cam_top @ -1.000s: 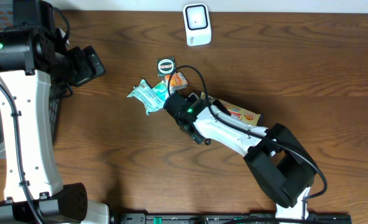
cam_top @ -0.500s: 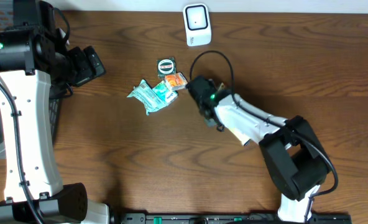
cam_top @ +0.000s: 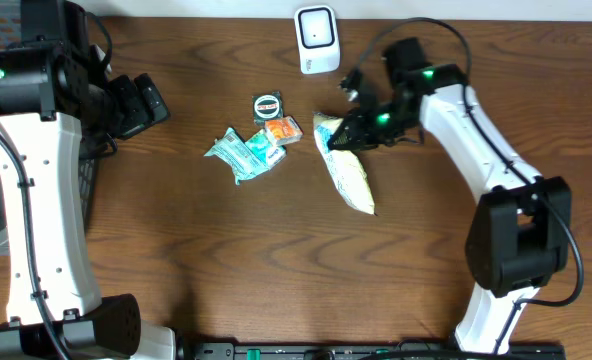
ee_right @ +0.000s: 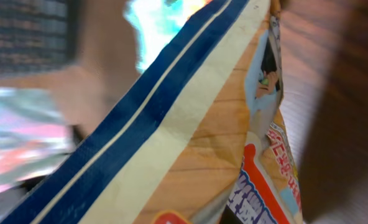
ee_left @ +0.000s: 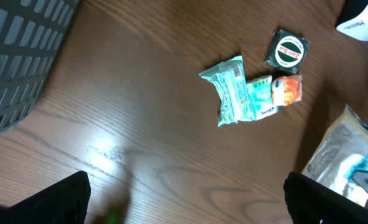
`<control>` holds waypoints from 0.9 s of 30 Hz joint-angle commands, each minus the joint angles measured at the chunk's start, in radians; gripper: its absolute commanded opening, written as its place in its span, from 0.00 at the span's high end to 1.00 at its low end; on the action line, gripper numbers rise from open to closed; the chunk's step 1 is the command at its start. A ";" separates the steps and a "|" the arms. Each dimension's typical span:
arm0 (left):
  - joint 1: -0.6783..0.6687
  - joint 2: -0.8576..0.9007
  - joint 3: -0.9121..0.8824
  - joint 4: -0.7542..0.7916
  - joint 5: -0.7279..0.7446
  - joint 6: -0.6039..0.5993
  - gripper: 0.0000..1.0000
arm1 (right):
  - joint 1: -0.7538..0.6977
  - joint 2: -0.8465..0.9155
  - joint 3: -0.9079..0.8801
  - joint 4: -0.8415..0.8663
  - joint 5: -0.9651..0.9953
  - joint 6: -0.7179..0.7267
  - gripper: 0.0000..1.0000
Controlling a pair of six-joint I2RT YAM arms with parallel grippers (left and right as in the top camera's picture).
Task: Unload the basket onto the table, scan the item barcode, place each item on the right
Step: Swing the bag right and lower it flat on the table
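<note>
A long snack bag (cam_top: 350,176), pale on the side facing up, hangs slantwise over the table. My right gripper (cam_top: 340,140) is shut on its upper end, just below and right of the white barcode scanner (cam_top: 317,39). In the right wrist view the bag (ee_right: 190,124) fills the frame, with blue stripes and orange print, and hides the fingers. My left gripper (cam_top: 146,101) stands open at the far left with nothing in it, and its dark fingertips (ee_left: 44,202) frame bare wood. No barcode on the bag shows.
Left of the bag lie green packets (cam_top: 244,152), an orange packet (cam_top: 284,130) and a square black-and-green pack (cam_top: 267,105). A dark mesh basket (ee_left: 16,50) stands at the table's left edge. The bag's edge (ee_left: 349,155) shows at the left wrist view's right.
My right gripper has shut on the snack bag and swung it from beside the small packets up, toward the scanner. The left arm has not moved.
</note>
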 commanded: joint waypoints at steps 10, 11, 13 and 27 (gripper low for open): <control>0.002 -0.008 0.008 -0.003 -0.005 0.002 0.02 | -0.304 0.002 -0.212 0.070 0.167 0.085 0.75; 0.002 -0.008 0.008 -0.003 -0.005 0.002 0.02 | -0.330 0.002 -0.184 0.040 0.216 0.089 0.71; 0.002 -0.008 0.008 -0.003 -0.005 0.002 0.02 | -0.369 0.002 -0.106 -0.039 0.281 0.076 0.41; 0.002 -0.008 0.008 -0.003 -0.005 0.002 0.02 | -0.268 0.002 -0.039 -0.320 0.578 0.031 0.47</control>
